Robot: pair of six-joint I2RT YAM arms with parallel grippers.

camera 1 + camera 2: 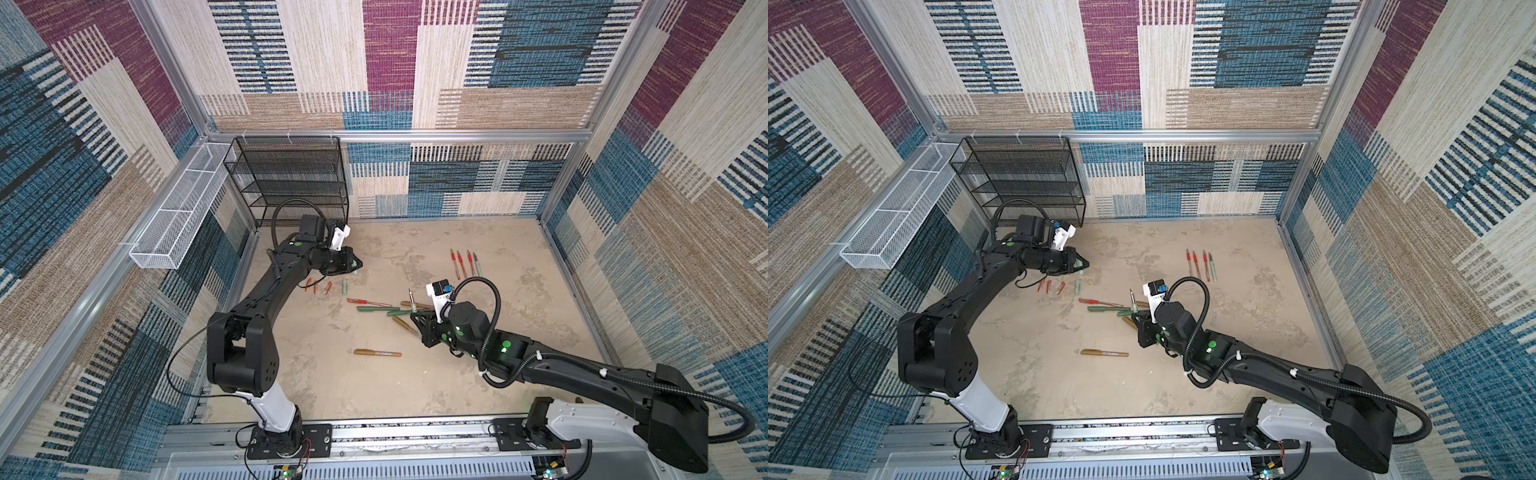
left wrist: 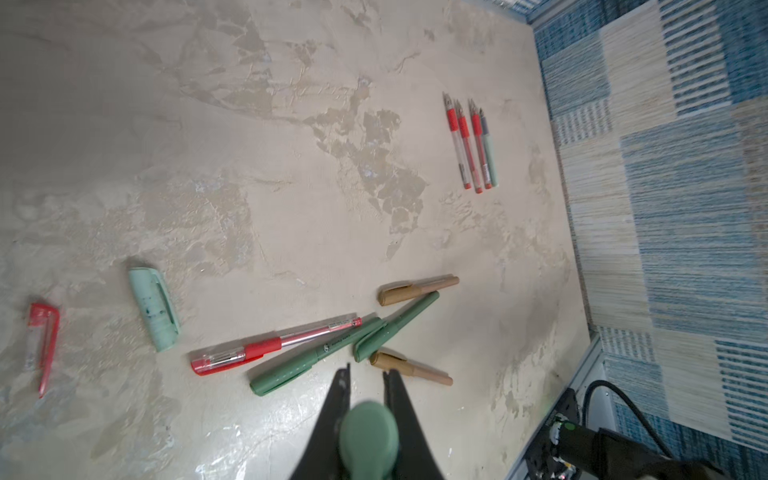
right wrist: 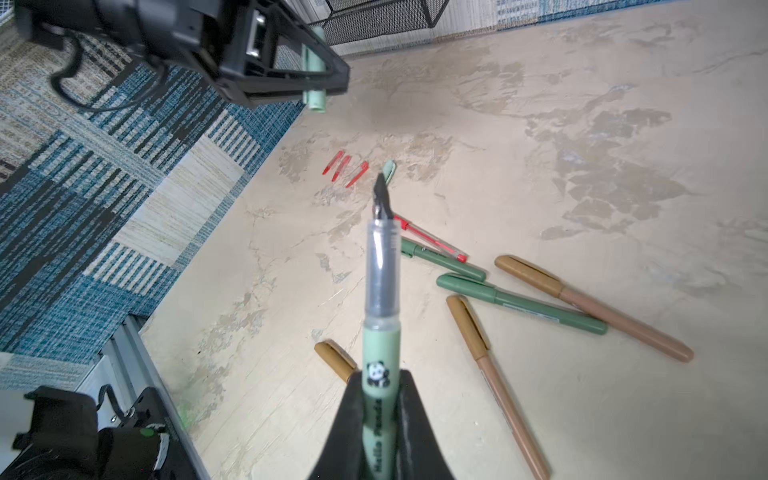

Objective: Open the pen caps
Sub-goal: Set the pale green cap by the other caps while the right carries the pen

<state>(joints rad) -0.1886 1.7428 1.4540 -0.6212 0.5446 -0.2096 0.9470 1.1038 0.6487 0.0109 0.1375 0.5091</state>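
Note:
My left gripper [image 1: 355,265] [image 2: 368,374] hovers at the back left, shut on a pale mint pen cap [image 3: 314,66] [image 2: 369,440]. My right gripper [image 1: 415,318] [image 3: 380,376] is shut on the uncapped mint pen barrel [image 3: 381,291] [image 1: 411,299], nib pointing up. Three loose red caps [image 3: 345,168] and a mint cap [image 2: 154,307] lie in a row below the left gripper. A capped red pen [image 2: 274,345], two dark green pens [image 2: 316,357] and bronze-gold pens [image 2: 415,286] lie in a heap mid-table. Another gold pen [image 1: 377,353] lies alone nearer the front.
Several uncapped pens [image 1: 463,264] [image 2: 469,141] lie side by side at the back right. A black mesh rack [image 1: 286,178] stands in the back left corner, with a white wire basket [image 1: 178,208] on the left wall. Patterned walls enclose the table.

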